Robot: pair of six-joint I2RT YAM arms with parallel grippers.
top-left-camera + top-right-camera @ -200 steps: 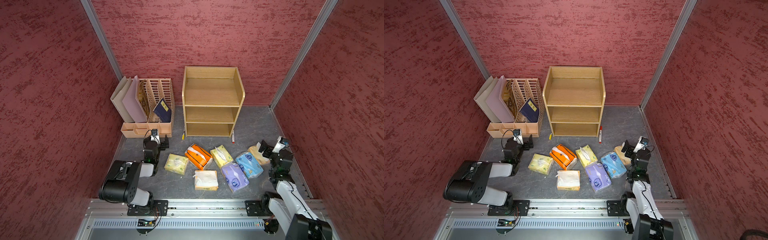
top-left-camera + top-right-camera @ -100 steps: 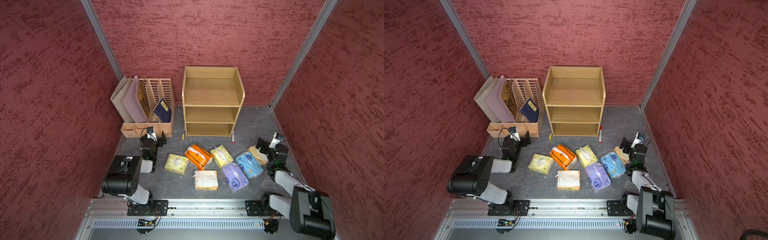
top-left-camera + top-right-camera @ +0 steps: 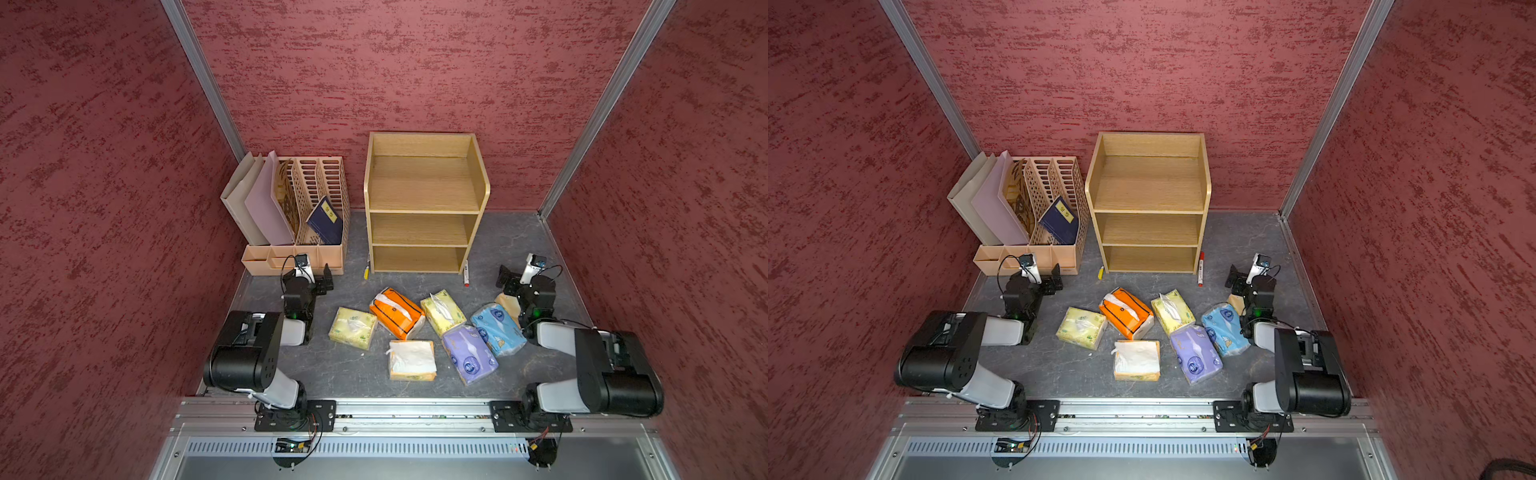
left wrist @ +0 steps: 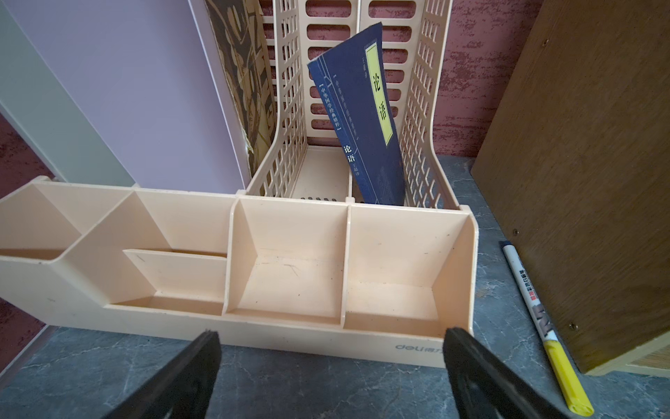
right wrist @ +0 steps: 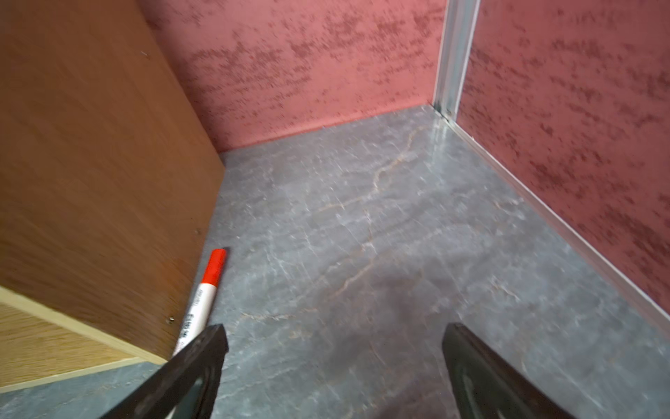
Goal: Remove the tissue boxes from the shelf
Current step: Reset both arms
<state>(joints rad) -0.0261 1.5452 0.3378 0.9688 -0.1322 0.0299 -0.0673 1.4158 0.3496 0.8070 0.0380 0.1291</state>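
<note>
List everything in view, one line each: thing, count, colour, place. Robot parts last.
shelf: one, light wood, back centre.
tissue packs: seven; two pale yellow, orange, tan-orange, purple, light blue, beige; floor before the shelf.
file organizer: one, peach, beside the shelf.
folders: several, grey, lilac, patterned; in the organizer.
booklet: one, navy; organizer slot nearest the shelf.
markers: two; yellow-capped, red-capped; by the shelf's front corners.
left gripper: black, open; facing the organizer.
right gripper: black, open; over floor beside the shelf.

Seven tissue packs (image 3: 353,328); one three-tier shelf (image 3: 424,183); one file organizer (image 3: 291,259); one navy booklet (image 3: 326,220); two marker pens (image 3: 466,274); two robot arms (image 3: 249,357).
</note>
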